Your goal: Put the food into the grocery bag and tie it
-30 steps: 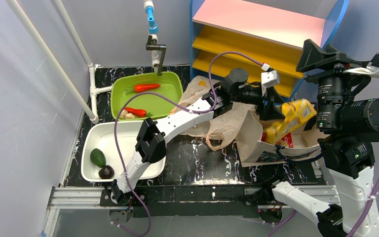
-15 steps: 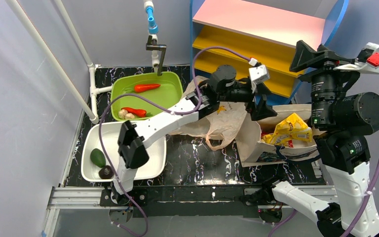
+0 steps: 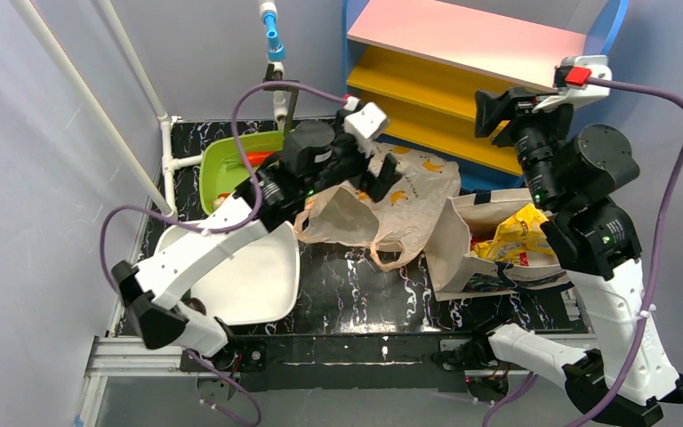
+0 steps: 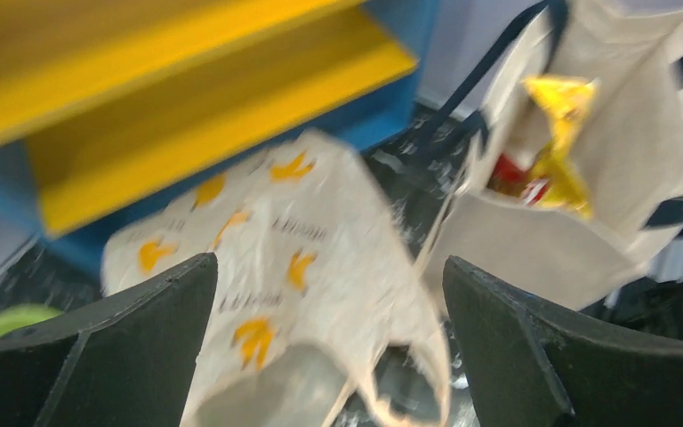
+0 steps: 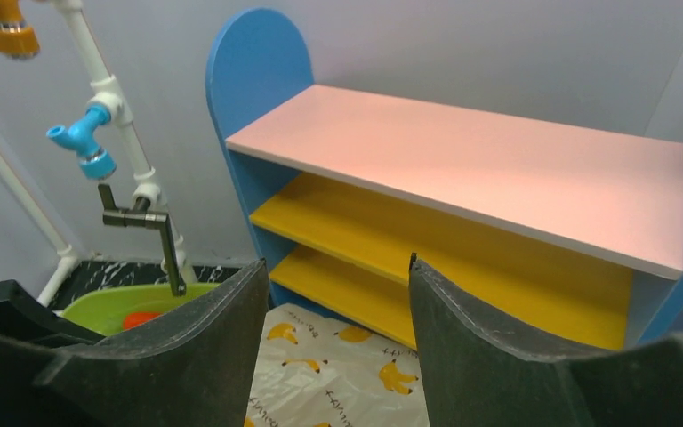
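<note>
Your shelf (image 3: 462, 40) stands at the far right corner. The grocery bag (image 3: 396, 200) lies flopped in the middle of the table, close to the far edge, and its mouth seems to face the near edge so food can go in. The cloth tote (image 3: 458, 258) slumps at the right edge. The green tub (image 3: 222, 173) sits by the far left corner and the white tub (image 3: 271, 276) by the near left. Your left gripper (image 4: 327, 267) hangs over the grocery bag, jaws wide apart and holding nothing, likely ready to grab it. Your right gripper (image 5: 338, 267) is up high, out of the way, jaws apart and empty too. The yellow packet (image 3: 511, 240) sits in the tote, not the grocery bag. A red vegetable (image 5: 138, 318) lies in the green tub.
</note>
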You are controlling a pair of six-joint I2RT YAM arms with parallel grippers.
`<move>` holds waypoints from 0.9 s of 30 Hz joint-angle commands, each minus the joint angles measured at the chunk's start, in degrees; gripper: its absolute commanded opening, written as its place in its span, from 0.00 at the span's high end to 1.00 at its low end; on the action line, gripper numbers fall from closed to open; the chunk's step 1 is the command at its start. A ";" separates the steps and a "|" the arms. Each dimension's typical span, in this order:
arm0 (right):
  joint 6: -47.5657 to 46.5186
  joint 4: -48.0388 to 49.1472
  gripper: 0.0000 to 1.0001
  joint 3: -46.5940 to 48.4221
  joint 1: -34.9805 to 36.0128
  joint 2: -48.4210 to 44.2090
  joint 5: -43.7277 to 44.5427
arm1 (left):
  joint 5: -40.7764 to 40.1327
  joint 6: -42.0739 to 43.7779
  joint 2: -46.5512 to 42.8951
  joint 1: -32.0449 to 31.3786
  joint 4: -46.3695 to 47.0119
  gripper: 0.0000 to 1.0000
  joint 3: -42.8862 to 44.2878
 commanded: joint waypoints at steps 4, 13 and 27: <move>2.65 -3.73 0.35 -0.12 0.31 1.17 -6.69 | -15.18 -0.65 -15.92 4.64 -10.09 0.02 -16.10; 2.53 -8.84 0.35 -2.47 0.86 4.42 -16.51 | -12.15 -7.48 -17.90 13.85 -15.47 0.05 -25.62; -7.55 -7.61 0.26 -18.18 8.81 8.66 -23.45 | -0.56 -6.44 -15.47 20.79 -8.41 0.12 -37.14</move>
